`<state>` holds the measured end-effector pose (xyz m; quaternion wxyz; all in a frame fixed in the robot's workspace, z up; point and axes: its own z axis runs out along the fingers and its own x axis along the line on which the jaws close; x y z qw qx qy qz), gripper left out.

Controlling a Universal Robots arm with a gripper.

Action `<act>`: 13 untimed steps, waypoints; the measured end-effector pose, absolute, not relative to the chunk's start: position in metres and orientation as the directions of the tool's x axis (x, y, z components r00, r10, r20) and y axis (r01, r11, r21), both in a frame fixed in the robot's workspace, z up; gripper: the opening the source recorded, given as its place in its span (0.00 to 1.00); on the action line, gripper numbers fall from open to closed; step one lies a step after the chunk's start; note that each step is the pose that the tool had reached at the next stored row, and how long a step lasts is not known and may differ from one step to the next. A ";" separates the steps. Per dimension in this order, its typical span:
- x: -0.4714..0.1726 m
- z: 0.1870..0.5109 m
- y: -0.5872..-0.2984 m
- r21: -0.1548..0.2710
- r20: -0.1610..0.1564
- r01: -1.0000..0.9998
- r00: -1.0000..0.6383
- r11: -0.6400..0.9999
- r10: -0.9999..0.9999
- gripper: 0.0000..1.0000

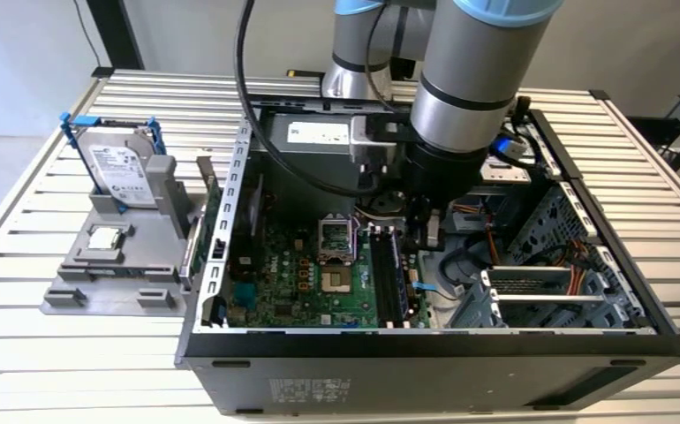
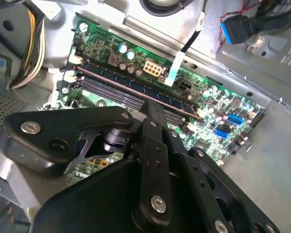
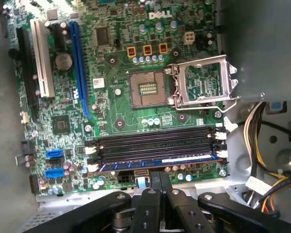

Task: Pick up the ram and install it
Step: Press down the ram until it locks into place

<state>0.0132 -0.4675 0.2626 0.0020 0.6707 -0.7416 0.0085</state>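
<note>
Where the first wrist view looks across the motherboard [image 3: 116,104], shows the ram [image 3: 157,161] standing on edge in the outermost of the memory slots [image 3: 155,143], the one nearest the gripper [image 3: 159,183], with the other slots bare. Looks seated along its whole length between the pale latches [image 3: 222,154]; no telling whether those have snapped shut. Finds the fingers [image 3: 153,187] drawn together with no gap showing, clasping nothing, tips just beside the stick's upper edge near its middle; touching or barely off, cannot say. Turns on one relation: fingers set side by side along the stick's long axis, not across its thin face, so reads, as a judgement, as a posture for pressing down on the edge and not for pinching it. In the exterior view, places the stick at about four o'clock from the open processor socket [image 1: 336,237], long axis running twelve to six, with the arm [image 1: 470,88] dropping in from twelve o'clock over that bank. Leaves the hard drive [image 1: 122,168] in its blue frame and the small silver processor chip [image 1: 107,237] out at nine o'clock of the computer case [image 1: 434,349], well apart on the grey stand [image 1: 117,283]. Puts the task, by judgement, at or close to the seating of the stick.
</note>
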 end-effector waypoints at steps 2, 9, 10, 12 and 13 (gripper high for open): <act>0.013 0.263 -0.467 -0.010 0.014 -0.998 -0.066 0.066 -0.998 0.00; 0.013 0.262 -0.466 -0.010 0.014 -0.999 0.038 -0.038 -0.999 0.00; 0.013 0.262 -0.466 -0.010 0.014 -0.999 0.051 -0.051 -0.999 0.00; 0.013 0.261 -0.466 -0.010 0.014 -0.997 0.081 -0.081 -0.997 0.00; 0.013 0.260 -0.466 -0.010 0.014 -0.996 0.094 -0.094 -0.995 0.00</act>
